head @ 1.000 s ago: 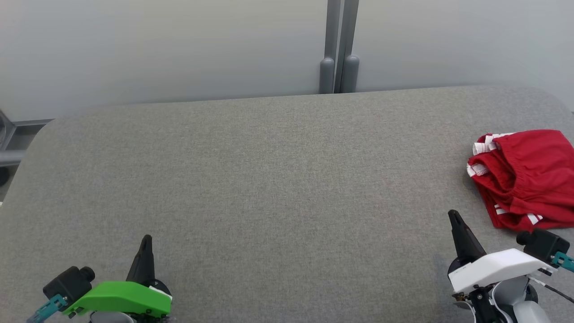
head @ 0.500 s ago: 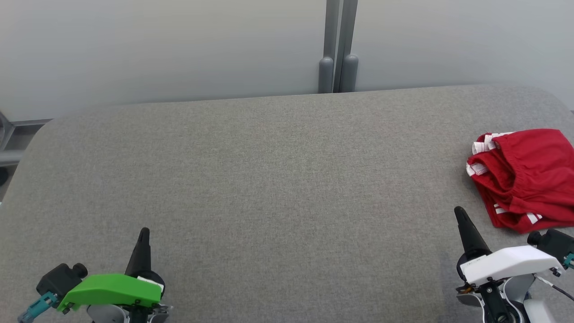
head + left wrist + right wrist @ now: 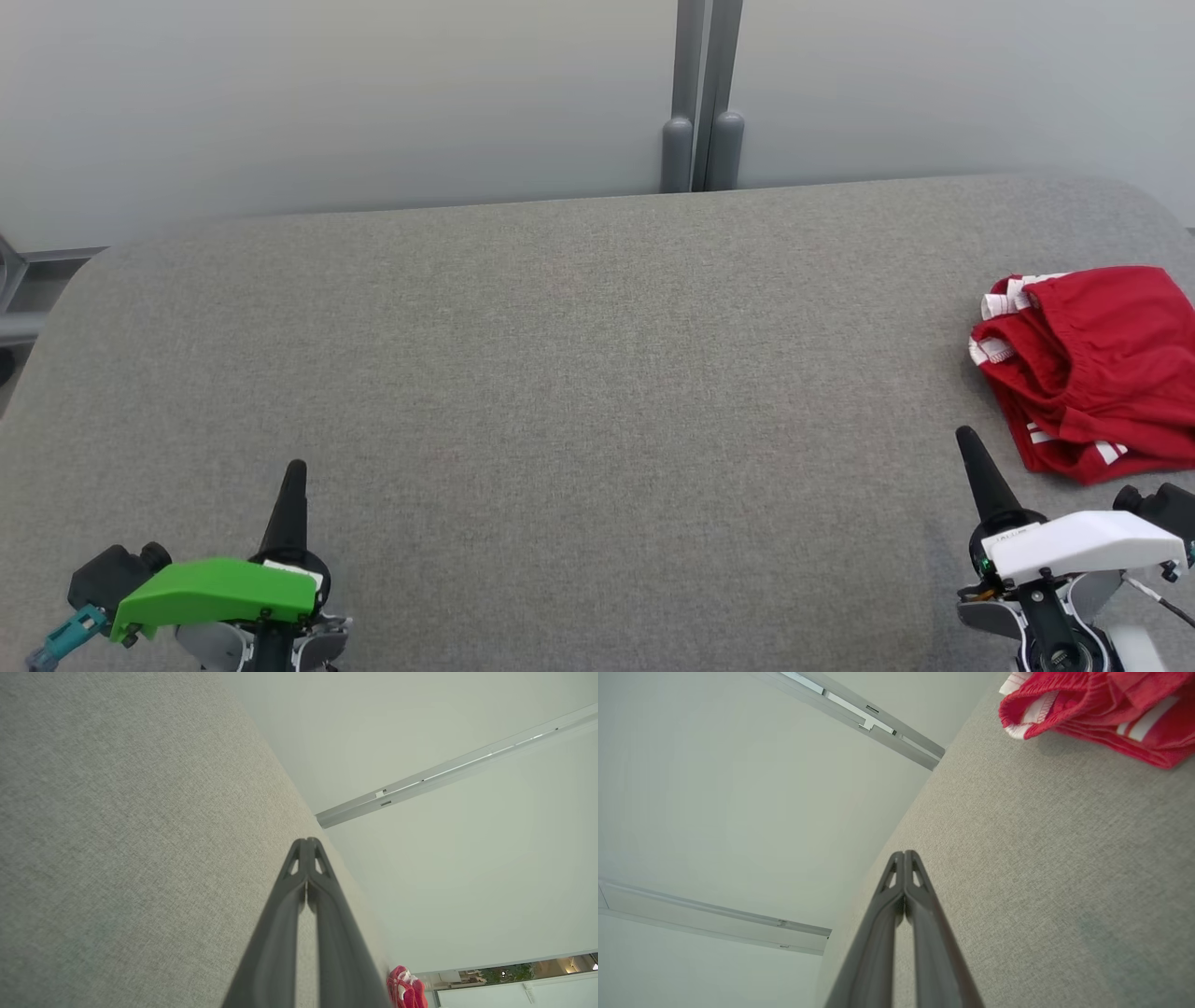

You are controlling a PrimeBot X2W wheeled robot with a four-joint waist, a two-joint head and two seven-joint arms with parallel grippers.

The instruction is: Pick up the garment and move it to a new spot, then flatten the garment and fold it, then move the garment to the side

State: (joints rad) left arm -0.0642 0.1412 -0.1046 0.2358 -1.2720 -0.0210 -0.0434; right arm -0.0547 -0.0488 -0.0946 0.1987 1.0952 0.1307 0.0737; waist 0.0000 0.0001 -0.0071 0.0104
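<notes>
Your red garment (image 3: 1092, 364) lies at the right edge of the head view, about mid-height, on the grey worktop (image 3: 560, 373), and the frame cuts part of it off. It sits in a loose, layered heap. The gathered waistband (image 3: 1064, 336) is uppermost and white-striped trim (image 3: 1006, 301) shows at its upper left corner. That lie would suit a bundle waiting to be carried to the middle, and equally one already roughly folded and set aside. The pictures do not settle which.

Your left gripper (image 3: 294, 467) at the lower left and your right gripper (image 3: 965, 435) at the lower right are both clenched on nothing, finger pressed against finger in each wrist view. The right gripper is near the garment's lower left edge but apart from it.

Judging by the folds, expect light, limp fabric. It will sag and open from any single pinch, and its layers may slide apart. Should you take hold, the thick waistband or a hemmed edge looks the surest bite, catching every layer you mean to carry.
</notes>
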